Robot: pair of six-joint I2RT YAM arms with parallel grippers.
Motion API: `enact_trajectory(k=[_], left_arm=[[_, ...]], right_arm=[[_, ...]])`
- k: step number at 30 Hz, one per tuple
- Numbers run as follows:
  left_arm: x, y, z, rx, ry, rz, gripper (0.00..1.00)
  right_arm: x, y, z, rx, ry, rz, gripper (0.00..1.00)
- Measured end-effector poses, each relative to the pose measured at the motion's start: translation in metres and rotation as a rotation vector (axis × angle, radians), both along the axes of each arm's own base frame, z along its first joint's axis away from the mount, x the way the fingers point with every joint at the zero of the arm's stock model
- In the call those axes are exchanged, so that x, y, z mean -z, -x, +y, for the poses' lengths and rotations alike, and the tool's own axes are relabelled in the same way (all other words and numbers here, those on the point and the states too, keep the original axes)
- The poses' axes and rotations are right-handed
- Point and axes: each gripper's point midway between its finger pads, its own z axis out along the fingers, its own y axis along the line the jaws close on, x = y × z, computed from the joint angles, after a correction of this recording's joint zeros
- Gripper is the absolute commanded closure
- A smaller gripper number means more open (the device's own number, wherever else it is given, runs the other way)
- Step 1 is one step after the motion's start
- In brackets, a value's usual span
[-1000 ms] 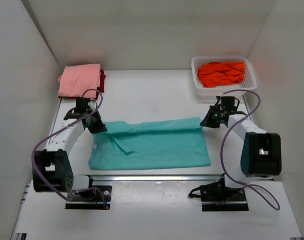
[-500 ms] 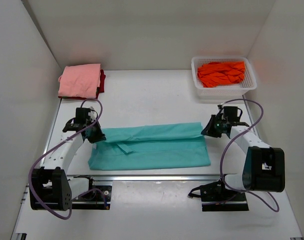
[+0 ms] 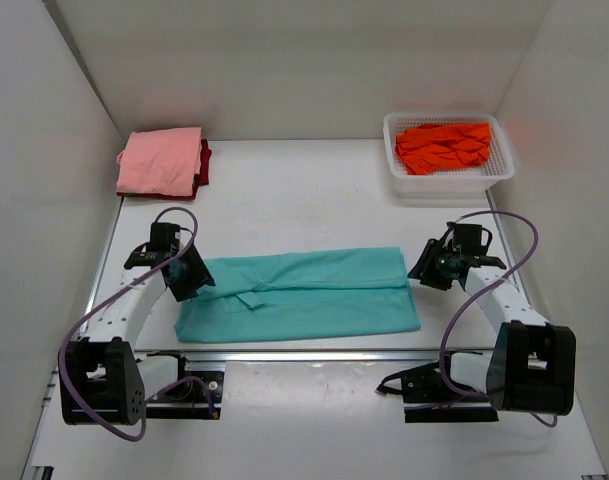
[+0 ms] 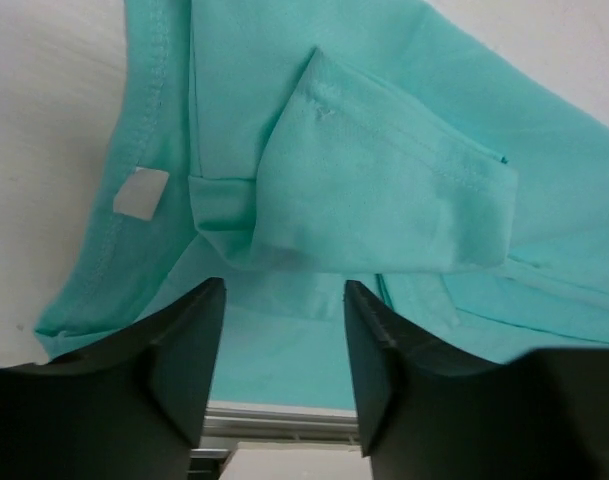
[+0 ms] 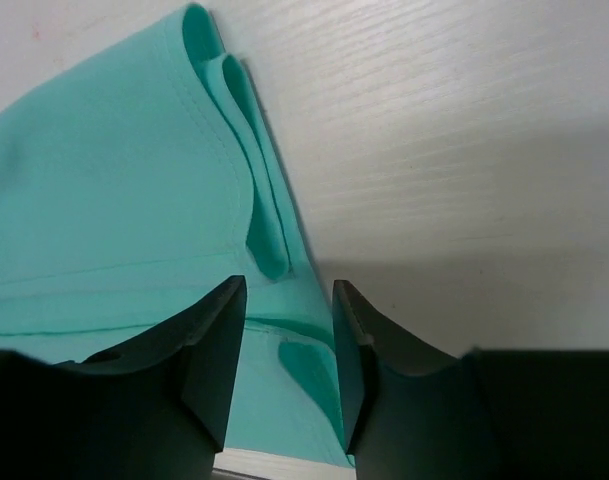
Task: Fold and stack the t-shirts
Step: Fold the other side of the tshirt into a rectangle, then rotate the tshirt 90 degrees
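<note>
Left end effector and right end effector: fingers apart, gripping nothing, one at each end of the teal t-shirt. This shirt lies mid-way across the table, folded lengthwise into a band; its cross-folds apparently remain. Far left, the salmon t-shirt sits folded on the dark red t-shirt. The orange t-shirt lies crumpled in the white mesh basket.

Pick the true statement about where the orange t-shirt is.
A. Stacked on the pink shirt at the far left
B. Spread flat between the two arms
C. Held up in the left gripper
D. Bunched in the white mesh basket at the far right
D: the orange t-shirt lies crumpled inside the white mesh basket. The cloth spread between the arms is the teal t-shirt.
</note>
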Motion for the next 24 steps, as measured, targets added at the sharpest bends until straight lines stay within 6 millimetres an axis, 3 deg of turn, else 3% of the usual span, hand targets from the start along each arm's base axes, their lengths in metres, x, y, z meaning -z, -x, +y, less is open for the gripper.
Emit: enact_trajectory(k=[6, 10, 14, 19, 22, 24], left_arm=[[-0.007, -0.001, -0.009, -0.037, 0.052, -0.014, 0.31], [-0.017, -0.01, -0.023, -0.012, 0.096, -0.063, 0.3], [-0.019, -0.02, -0.034, -0.015, 0.135, -0.087, 0.29], [0.008, -0.018, -0.048, -0.027, 0.147, 0.0, 0.3], [0.034, -0.015, -0.056, -0.013, 0.097, 0.112, 0.3], [0.043, -0.025, -0.063, 0.001, 0.072, 0.18, 0.32]], right_arm=[[-0.025, -0.018, 0.003, -0.028, 0.05, -0.074, 0.63], [-0.029, -0.043, 0.033, -0.159, 0.032, -0.086, 0.66], [-0.018, -0.056, 0.066, -0.279, -0.024, -0.056, 0.66], [0.006, -0.064, 0.089, -0.376, -0.042, 0.026, 0.64], [0.02, -0.06, 0.091, -0.391, -0.007, 0.089, 0.64], [0.022, -0.058, 0.089, -0.379, 0.012, 0.106, 0.64]])
